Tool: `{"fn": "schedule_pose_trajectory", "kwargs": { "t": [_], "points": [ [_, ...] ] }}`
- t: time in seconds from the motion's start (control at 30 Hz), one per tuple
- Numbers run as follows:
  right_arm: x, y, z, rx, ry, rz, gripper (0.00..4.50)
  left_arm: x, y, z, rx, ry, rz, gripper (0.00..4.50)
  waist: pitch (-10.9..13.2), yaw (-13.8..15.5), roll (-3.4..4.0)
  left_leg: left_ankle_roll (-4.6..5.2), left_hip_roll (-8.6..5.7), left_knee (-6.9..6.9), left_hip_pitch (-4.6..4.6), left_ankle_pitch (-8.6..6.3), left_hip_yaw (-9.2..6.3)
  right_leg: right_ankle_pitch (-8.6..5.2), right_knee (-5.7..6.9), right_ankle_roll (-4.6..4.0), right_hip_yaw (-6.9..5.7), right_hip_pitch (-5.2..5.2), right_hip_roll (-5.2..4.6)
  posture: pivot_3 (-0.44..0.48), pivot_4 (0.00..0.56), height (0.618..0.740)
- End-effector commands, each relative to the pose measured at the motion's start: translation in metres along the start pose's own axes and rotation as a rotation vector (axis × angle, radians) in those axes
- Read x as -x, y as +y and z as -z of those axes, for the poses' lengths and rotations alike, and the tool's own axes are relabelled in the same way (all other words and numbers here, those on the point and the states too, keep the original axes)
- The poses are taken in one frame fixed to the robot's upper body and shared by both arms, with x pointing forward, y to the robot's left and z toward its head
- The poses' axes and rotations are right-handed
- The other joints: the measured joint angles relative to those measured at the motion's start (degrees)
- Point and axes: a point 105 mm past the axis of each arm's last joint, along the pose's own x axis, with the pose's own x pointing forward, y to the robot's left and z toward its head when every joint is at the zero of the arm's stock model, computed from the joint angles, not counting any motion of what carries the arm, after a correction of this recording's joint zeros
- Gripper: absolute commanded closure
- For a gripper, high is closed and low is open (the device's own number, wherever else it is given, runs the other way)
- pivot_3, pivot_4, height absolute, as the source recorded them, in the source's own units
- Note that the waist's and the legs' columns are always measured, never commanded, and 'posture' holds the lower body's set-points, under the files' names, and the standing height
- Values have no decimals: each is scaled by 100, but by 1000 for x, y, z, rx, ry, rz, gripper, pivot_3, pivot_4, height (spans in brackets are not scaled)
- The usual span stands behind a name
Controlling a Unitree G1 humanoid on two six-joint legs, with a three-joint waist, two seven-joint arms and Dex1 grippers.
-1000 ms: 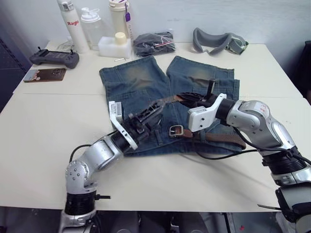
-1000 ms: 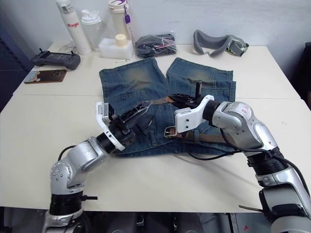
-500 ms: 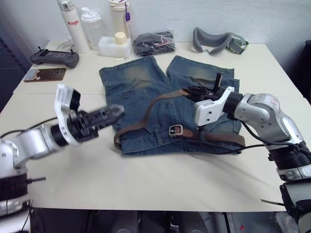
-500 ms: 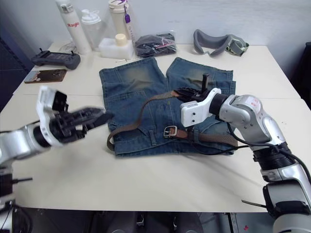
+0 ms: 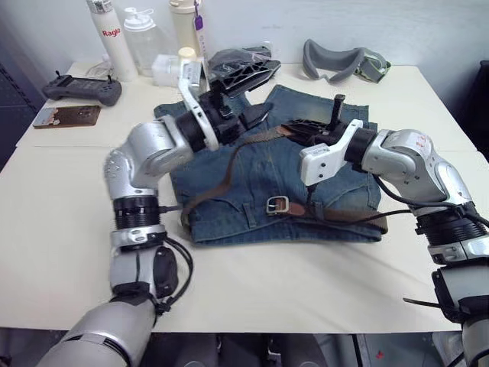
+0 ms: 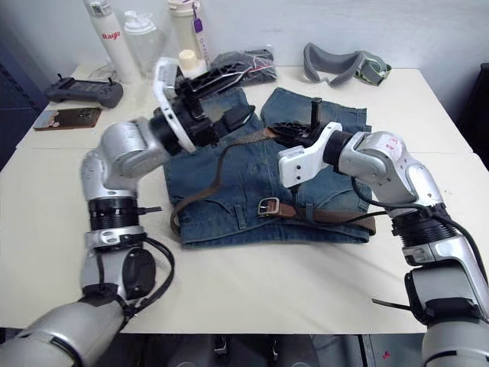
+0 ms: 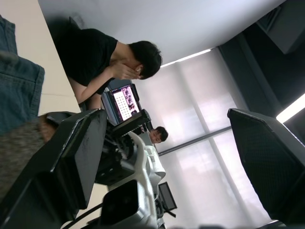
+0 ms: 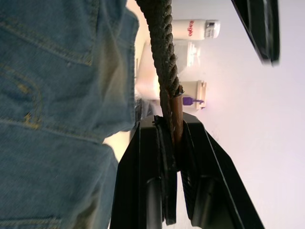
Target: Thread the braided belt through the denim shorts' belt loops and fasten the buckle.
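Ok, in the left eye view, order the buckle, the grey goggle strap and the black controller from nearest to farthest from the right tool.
1. Buckle, just below the right tool, on the shorts.
2. Goggle strap, at the table's far edge.
3. Controller, at the far left corner.

bottles (image 5: 113,38) standing far left | game controller (image 5: 73,88) lying far left | grey goggles (image 5: 341,63) lying far right | black bag (image 5: 237,65) sitting far middle

One belt (image 5: 221,172), one pair of shorts (image 5: 252,191), four bottles (image 5: 107,38).
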Motion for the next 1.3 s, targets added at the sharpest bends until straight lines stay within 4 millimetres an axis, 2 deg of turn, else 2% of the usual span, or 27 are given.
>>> {"fn": "schedule_pose_trajectory", "kwargs": {
  "t": [0.03,0.1,0.23,0.33,0.47,0.63,1.0,1.3],
  "points": [
    [2,-16,-3,40,-17,48,4500,5,37,24,63,10,-177,70,-2,-54,4,-6,1,-3,-2,5,-1,0,0,0,-1,-3,2,0,150,656],
    [5,-16,-2,35,-14,46,4500,15,52,37,77,1,-240,70,-2,-60,4,-7,2,-8,9,5,3,0,0,0,3,2,2,0,150,656],
    [8,-15,0,27,-4,47,4500,30,68,46,103,-44,-322,70,-2,-37,4,-11,2,-6,6,8,0,0,4,-1,2,-2,3,0,150,656],
    [8,-15,2,20,8,51,4500,32,67,56,103,-46,-308,70,-2,9,4,-11,-2,-1,2,8,-3,1,3,-1,-1,0,2,0,150,656],
    [6,-14,6,15,30,55,4500,29,57,63,96,-62,-249,70,-2,58,4,-8,-5,3,0,8,-3,2,1,1,-1,1,1,0,150,656],
    [0,-19,-1,-1,3,85,4500,27,61,69,165,-105,-295,70,-2,73,4,-7,-5,3,0,8,-2,2,1,1,0,1,1,0,150,656],
    [6,-14,-8,-64,-2,84,4500,28,52,52,300,-265,-253,70,-2,98,4,-4,-5,6,-3,6,-2,2,1,2,-2,2,2,0,150,656],
    [7,-13,-10,-125,-11,85,4500,28,55,50,316,-265,-204,70,-2,101,4,-1,-6,8,-5,6,-2,4,0,5,-3,2,3,0,150,656]
  ]
}}
